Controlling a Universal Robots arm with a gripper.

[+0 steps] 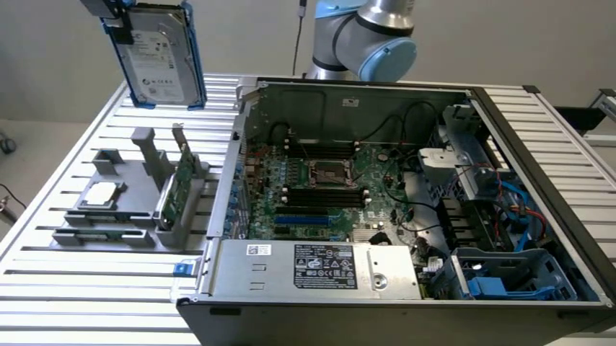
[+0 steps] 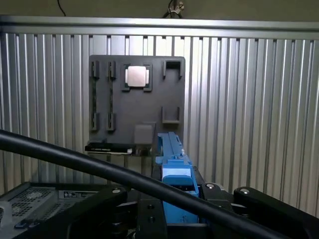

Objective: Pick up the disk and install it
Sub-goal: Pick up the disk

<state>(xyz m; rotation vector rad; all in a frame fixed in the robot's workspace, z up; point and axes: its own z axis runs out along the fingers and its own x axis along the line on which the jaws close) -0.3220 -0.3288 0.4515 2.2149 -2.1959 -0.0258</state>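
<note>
The disk (image 1: pixel 159 58), a silver-grey drive with a white label in a blue carrier frame, hangs upright in the air above the far left of the slatted table. My gripper (image 1: pixel 115 18) is shut on its upper edge at the exterior view's top left corner. In the wrist view the blue frame edge of the disk (image 2: pixel 173 164) runs out from between the black fingers (image 2: pixel 259 204) of my gripper (image 2: pixel 177 211), high above the grey fixture plate.
An open computer case (image 1: pixel 405 209) lies on the table, with its motherboard (image 1: pixel 327 187) exposed and a blue-trimmed drive bay (image 1: pixel 506 277) at its near right corner. Left of it, a grey fixture (image 1: pixel 125 202) holds a small silver chip (image 1: pixel 101 193) and a green card (image 1: pixel 173 189). A black cable (image 2: pixel 75 159) crosses the wrist view.
</note>
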